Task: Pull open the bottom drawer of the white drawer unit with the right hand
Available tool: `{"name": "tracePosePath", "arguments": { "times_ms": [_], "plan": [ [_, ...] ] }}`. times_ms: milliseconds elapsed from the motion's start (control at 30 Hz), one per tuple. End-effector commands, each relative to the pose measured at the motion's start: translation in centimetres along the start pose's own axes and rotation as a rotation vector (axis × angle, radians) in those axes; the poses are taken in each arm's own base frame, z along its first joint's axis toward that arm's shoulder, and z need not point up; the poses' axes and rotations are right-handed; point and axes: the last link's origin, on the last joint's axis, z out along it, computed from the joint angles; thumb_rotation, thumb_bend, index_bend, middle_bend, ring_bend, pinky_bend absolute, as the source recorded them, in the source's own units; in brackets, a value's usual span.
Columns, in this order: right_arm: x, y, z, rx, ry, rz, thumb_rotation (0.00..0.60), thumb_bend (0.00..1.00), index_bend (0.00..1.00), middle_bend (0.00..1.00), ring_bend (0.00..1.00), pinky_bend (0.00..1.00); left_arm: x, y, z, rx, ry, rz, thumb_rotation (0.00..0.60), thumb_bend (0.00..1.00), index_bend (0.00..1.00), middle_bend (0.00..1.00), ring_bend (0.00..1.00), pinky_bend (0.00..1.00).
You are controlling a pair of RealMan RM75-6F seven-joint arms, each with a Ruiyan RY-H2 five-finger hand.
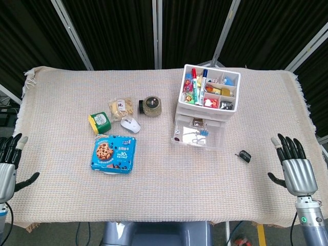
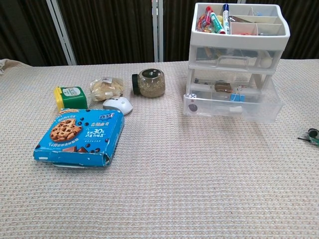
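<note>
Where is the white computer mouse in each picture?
Head view: the white mouse lies left of the middle, just above the blue cookie box.
Chest view: the mouse lies left of the middle, just behind the cookie box.
Shared landmark: the cookie box.

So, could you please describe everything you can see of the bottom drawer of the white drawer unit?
The bottom drawer is clear plastic and stands pulled out, jutting forward of the white drawer unit above it. Its base rests on the woven tablecloth. Inside lie a white die, blue binder clips and other small items. No hand touches it; the right hand is open near the table's edge.
</note>
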Motion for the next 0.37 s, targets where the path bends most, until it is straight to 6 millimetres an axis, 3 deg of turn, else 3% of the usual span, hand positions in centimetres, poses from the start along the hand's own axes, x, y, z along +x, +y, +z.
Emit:
{"name": "tracePosePath", "arguments": {
  "times_ms": [33, 367],
  "plan": [
    [0.02, 0.11, 0.08, -0.004, -0.006, 0.005, 0.600, 0.06, 0.00, 0.00, 0.00, 0.00, -0.02, -0.01, 0.01, 0.000, 0.000, 0.001, 0.600, 0.09, 0.00, 0.00, 0.00, 0.00],
    [0.09, -0.20, 0.27, 0.010, 0.005, 0.015, 0.600, 0.06, 0.00, 0.00, 0.00, 0.00, -0.24, -0.01, 0.30, 0.000, -0.009, -0.003, 0.600, 0.09, 0.00, 0.00, 0.00, 0.00]
  ]
}}
